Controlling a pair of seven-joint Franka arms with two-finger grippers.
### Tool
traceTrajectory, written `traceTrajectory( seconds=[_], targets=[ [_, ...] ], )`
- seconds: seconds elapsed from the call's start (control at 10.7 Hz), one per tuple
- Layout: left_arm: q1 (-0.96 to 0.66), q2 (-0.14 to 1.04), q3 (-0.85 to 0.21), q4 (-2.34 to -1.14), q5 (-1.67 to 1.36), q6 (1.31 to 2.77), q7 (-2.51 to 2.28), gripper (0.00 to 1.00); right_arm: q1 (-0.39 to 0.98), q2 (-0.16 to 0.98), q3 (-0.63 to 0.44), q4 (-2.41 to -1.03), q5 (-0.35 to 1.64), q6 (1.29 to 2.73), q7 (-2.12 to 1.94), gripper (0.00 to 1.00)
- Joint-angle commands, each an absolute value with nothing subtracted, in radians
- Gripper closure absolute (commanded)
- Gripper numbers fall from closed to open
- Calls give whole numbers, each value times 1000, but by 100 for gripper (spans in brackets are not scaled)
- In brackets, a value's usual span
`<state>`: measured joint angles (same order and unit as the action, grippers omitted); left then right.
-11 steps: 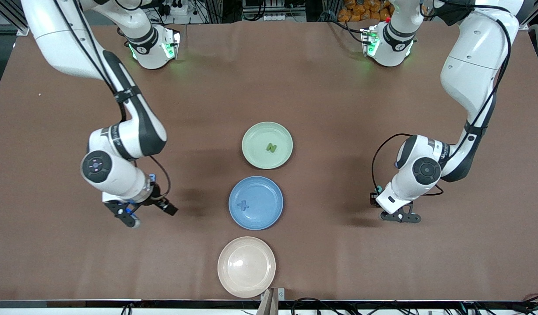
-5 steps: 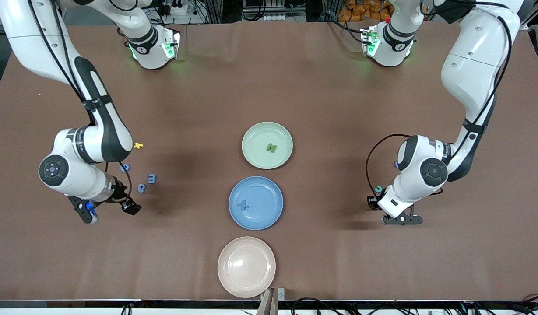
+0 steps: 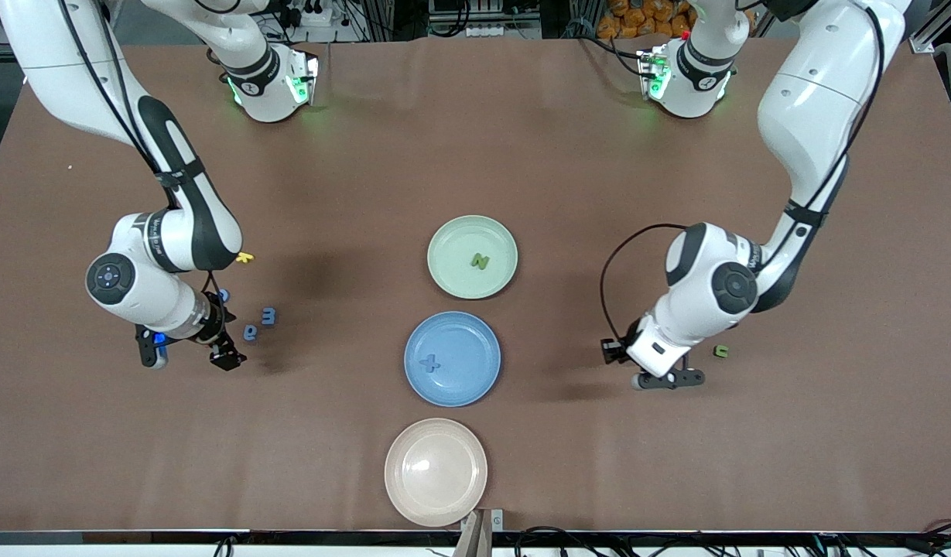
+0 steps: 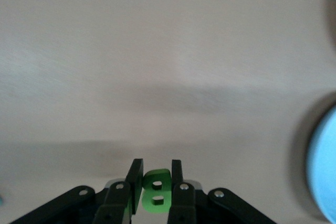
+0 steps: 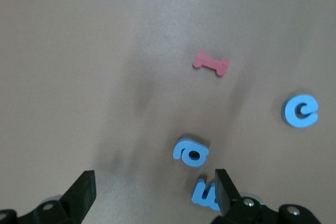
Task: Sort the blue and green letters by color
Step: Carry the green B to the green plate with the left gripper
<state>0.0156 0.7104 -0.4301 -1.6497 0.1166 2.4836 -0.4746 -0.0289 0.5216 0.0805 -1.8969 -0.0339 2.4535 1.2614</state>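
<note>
The green letter (image 4: 156,192) that matters right now is pinched between the jaws of the left gripper (image 4: 156,182), which hangs over bare table between the blue plate (image 3: 452,358) and the left arm's end of the table. Looks like a B or an 8 from the left wrist view.

Progress so far, as I read it: one green N (image 3: 480,261) sits in the green plate (image 3: 472,256), and one blue piece shaped like a plus (image 3: 429,363) lies in the blue plate. The pink plate (image 3: 436,471), nearest the front camera, holds nothing. Left to do: another small green letter (image 3: 721,352) lies on the table just beside the left arm, and three blue letters (image 3: 268,315) are clustered at the right arm's end, right by the right gripper (image 3: 189,354). That gripper hovers low over them with its jaws spread wide, nothing in them. A yellow letter (image 3: 245,257) and a pink-red one (image 5: 211,63) lie there too; I'd guess they aren't part of the sort.

Compared with a second ago, the left arm has swung toward the plates, uncovering that loose green letter, and its jaws have finished closing. The right arm has pulled away from the middle toward its own end, uncovering the blue letters.
</note>
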Motion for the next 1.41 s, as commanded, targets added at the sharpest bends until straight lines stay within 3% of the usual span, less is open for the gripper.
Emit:
traceTrajectory(
  seconds=[0.0,0.28,0.94,1.31],
  targets=[
    [-99,678,-423,-1625,98,2422,-622,100,-25,480,83,-1971,-23,2477,1362,0],
    [-216,678,-416,-1563,101,2365,-776,100,-18,477,83,-2058,-23,2568,1420,0],
    [-445,683,-380,-1562,117,2365,-931,100,5,479,86,-2123,-23,2625,1460,0],
    [-497,712,-380,-1562,120,2365,-960,100,5,477,87,-2195,-34,2723,1460,1]
  ],
)
